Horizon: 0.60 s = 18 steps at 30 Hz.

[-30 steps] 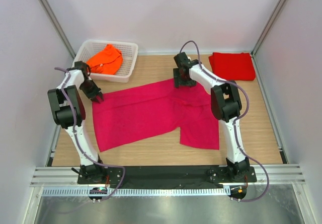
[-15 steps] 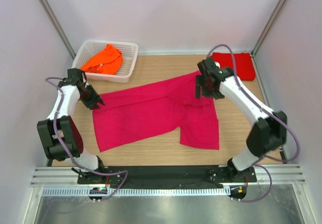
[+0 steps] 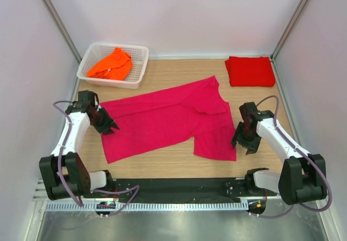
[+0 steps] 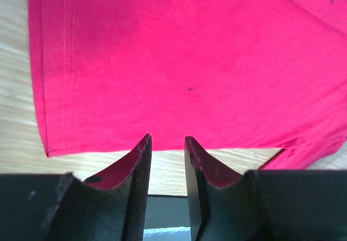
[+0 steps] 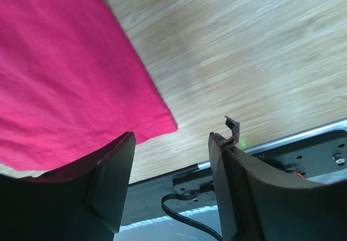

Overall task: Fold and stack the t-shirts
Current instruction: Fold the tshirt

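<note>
1. Lying spread out flat mid-table: the magenta-pink t-shirt (image 3: 168,122). It runs from the near left up to the far right, with one flap reaching toward the near edge on the right.
2. The red t-shirt (image 3: 250,71) is folded in the far-right corner, well apart from the pink one.
3. The orange t-shirt (image 3: 111,64) sits crumpled inside the white lattice basket (image 3: 138,50) at far left.
4. The left gripper (image 3: 110,128) is at the pink shirt's left edge. Its jaws are parted by a narrow gap with nothing between them (can't tell whether the tips touch the cloth).
5. The right gripper (image 3: 244,145) is just beside the shirt's near-right corner. Its jaws are spread wide and hold nothing; the wrist view shows that corner and bare wood between the fingers (image 5: 116,176).
6. The wooden table (image 3: 162,165) is under everything.
</note>
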Available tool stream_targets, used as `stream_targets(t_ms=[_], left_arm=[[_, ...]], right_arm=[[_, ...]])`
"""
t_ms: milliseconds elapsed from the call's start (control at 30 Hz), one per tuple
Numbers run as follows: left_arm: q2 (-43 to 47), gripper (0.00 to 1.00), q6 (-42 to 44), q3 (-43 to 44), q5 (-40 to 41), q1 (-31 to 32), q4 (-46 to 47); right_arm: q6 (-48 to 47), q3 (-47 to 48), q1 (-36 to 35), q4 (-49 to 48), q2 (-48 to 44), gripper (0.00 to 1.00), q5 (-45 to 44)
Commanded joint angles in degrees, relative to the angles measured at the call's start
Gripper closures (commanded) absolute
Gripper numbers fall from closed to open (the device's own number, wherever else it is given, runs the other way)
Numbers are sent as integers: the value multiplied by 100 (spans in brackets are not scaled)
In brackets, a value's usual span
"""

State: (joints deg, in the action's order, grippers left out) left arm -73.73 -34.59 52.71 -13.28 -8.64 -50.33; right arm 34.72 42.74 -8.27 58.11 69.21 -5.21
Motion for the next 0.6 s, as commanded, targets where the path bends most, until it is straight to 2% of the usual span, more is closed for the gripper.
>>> stream_targets(t_ms=[0, 167, 367, 567], left_arm=[[272, 68, -109, -59, 37, -23, -170], [605, 69, -504, -181, 88, -58, -408], [1247, 69, -1041, -577, 150, -304, -566], [1467, 64, -1400, -858, 335, -489, -724]], right_arm=[[184, -3, 71, -528, -13, 36, 249], [53, 24, 124, -1090, 583, 38, 318], [-53, -170, 124, -1240, 594, 44, 258], [87, -283, 124, -1389, 997, 48, 91]])
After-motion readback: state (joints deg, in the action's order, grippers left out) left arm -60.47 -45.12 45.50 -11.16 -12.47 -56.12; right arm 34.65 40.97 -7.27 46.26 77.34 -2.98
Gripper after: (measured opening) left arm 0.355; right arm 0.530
